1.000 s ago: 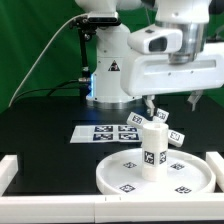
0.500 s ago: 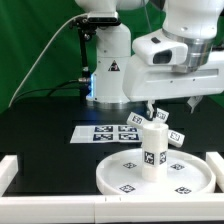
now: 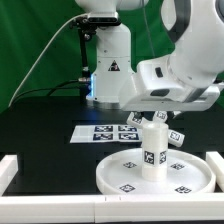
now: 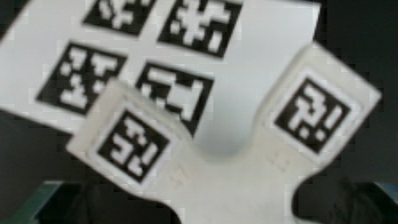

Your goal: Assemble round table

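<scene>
Leg stands upright mid-disc. Base piece lies just behind leg, near marker board. Gripper hangs above it, jaws apart, nothing held. Risk: off-centre descent, w/ finger clipping base edge or bumping leg over.

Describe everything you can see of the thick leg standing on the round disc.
The leg is a thick white cylinder, plastic by its look, with a black-and-white square tag on the side facing the exterior camera. It stands upright near the middle of the round disc, its lower end on the disc's flat face among the disc's own tags. Whether it is screwed in cannot be told. Nothing grips it. The base piece shows behind it.
</scene>
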You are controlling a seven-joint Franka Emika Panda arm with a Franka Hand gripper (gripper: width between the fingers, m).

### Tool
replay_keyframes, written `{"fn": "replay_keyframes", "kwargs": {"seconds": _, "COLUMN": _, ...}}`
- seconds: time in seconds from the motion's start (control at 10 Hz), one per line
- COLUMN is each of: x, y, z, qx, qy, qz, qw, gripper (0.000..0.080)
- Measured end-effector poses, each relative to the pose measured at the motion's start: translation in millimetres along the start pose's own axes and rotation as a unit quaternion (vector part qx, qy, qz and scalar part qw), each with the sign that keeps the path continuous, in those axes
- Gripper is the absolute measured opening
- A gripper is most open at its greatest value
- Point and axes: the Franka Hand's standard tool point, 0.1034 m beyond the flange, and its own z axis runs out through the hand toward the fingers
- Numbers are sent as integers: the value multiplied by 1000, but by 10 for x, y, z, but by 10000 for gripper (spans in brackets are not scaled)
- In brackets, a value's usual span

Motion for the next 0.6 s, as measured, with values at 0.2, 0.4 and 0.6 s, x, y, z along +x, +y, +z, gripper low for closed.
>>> {"fn": "replay_keyframes", "kwargs": {"seconds": 0.2, "x": 61, "y": -8, "z": 7, "qx": -2, "qy": 4, "qz": 4, "qw": 1000, "gripper": 649}}
{"fn": "replay_keyframes", "kwargs": {"seconds": 0.4, "x": 74, "y": -148, "z": 119, "qx": -6, "qy": 10, "qz": 3, "qw": 1000, "gripper": 649}}
{"fn": "replay_keyframes", "kwargs": {"seconds": 0.6, "x": 98, "y": -165, "z": 177, "qx": -7, "qy": 14, "qz": 1, "qw": 1000, "gripper": 649}}
